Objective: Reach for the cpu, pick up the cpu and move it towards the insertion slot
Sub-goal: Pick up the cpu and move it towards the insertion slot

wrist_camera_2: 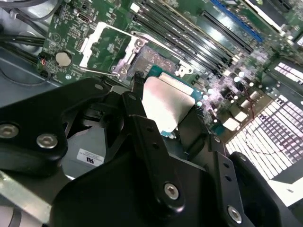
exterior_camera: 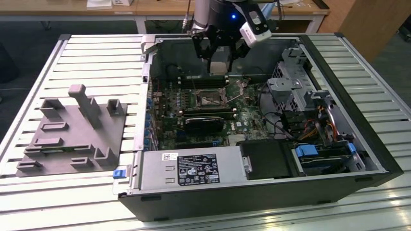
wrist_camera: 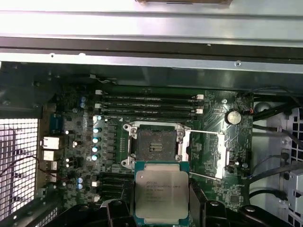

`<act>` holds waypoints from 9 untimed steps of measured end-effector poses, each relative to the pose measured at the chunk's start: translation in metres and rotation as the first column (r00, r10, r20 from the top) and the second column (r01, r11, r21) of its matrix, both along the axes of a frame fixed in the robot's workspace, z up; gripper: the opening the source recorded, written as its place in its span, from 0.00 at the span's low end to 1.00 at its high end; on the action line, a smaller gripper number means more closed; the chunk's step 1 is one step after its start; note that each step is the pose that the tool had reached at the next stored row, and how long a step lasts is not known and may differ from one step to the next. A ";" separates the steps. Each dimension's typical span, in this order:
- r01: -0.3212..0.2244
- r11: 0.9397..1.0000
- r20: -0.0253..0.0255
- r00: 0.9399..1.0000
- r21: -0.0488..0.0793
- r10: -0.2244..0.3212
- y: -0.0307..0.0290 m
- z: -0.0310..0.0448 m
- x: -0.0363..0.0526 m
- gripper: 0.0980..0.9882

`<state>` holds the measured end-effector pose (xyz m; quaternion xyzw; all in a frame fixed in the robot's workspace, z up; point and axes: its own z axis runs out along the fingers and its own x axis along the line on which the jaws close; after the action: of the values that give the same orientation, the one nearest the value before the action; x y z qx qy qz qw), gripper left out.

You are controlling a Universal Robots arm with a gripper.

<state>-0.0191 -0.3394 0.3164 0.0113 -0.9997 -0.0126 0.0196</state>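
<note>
Here, a slatted tabletop (exterior_camera: 96,48) carries an open computer case (exterior_camera: 270,187), and the pincer (exterior_camera: 218,60) hangs over the case's rear part, above the green motherboard (exterior_camera: 192,103). Well off to the exterior view's left of the pincer lies a grey fixture plate (exterior_camera: 67,139) with blocks and posts. In both wrist views the pincer's black fingers (wrist_camera_2: 142,118) are closed on two opposite edges of the cpu (wrist_camera: 162,193), which is lifted clear of the board, its silver top (wrist_camera_2: 165,106) showing. Just beyond the held cpu sits the insertion slot (wrist_camera: 152,145), its metal frame swung open and its dark centre bare.
</note>
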 end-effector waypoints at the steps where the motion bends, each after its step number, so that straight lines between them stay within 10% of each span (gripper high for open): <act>1: -0.002 1.000 0.000 1.000 0.000 0.002 0.0004 -0.0020 0.0010 0.50; 9: -0.005 1.000 0.000 1.000 0.000 0.005 0.0012 -0.0066 0.0017 0.50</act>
<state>-0.0174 -0.3382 0.3098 0.0140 -0.9996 -0.0124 0.0197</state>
